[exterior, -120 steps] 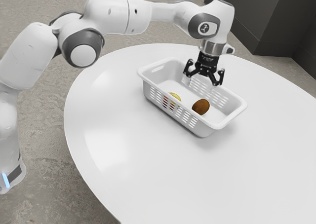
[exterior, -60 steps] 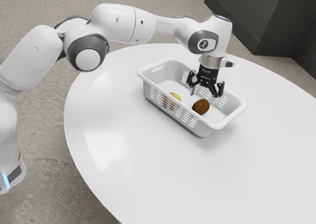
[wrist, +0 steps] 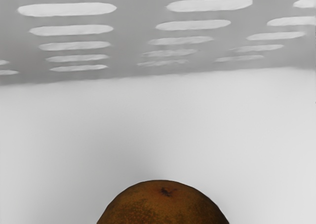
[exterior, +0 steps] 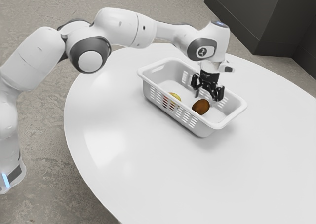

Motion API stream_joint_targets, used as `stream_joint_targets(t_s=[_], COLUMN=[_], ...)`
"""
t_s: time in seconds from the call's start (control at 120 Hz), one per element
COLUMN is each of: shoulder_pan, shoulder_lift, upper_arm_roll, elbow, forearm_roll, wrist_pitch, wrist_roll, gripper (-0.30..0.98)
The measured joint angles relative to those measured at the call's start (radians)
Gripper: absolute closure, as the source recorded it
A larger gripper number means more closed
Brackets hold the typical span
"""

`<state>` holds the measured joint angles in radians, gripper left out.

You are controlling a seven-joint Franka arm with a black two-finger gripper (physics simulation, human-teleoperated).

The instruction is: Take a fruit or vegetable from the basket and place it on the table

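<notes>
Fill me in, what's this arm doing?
The Franka's gripper is open, down in the white slotted basket beside a round brown fruit, probably lining up to grasp it. It isn't holding anything yet. A yellow item, partly hidden by the basket wall, lies in there too. The basket stands on the white table.

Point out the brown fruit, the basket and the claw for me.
Brown fruit [wrist: 163, 206]: wrist view, on its rounded upper side, below the dark stem mark.
Basket [exterior: 205, 130]: exterior view, on its outer side wall, under the rim.
Claw [exterior: 205, 98]: exterior view, midway between its fingertips.
</notes>
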<state>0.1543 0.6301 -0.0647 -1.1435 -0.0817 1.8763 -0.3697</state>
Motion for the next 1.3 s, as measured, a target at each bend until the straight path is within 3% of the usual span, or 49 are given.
stream_joint_targets(t_s=[0.267,0.525,0.617,0.75,0.892,1.142,1.3], shoulder_pan=[-0.022,-0.038,-0.037,-0.042,-0.049,-0.073,-0.203], shoulder_lift=[-0.003,-0.070,-0.066,-0.068,-0.067,-0.192,-0.242], upper_arm_roll=[0.002,0.010,0.011,0.011,0.012,0.048,0.051], elbow=[-0.022,-0.145,-0.157,-0.160,-0.161,-0.150,-0.114], forearm_roll=[-0.009,-0.040,-0.049,-0.046,-0.037,-0.003,0.007], wrist_pitch=[0.031,0.095,0.109,0.124,0.133,0.138,0.158], wrist_roll=[0.058,0.083,0.087,0.073,0.039,-0.022,-0.057], gripper=[0.03,0.03,0.08,0.29,0.39,0.43,0.43])
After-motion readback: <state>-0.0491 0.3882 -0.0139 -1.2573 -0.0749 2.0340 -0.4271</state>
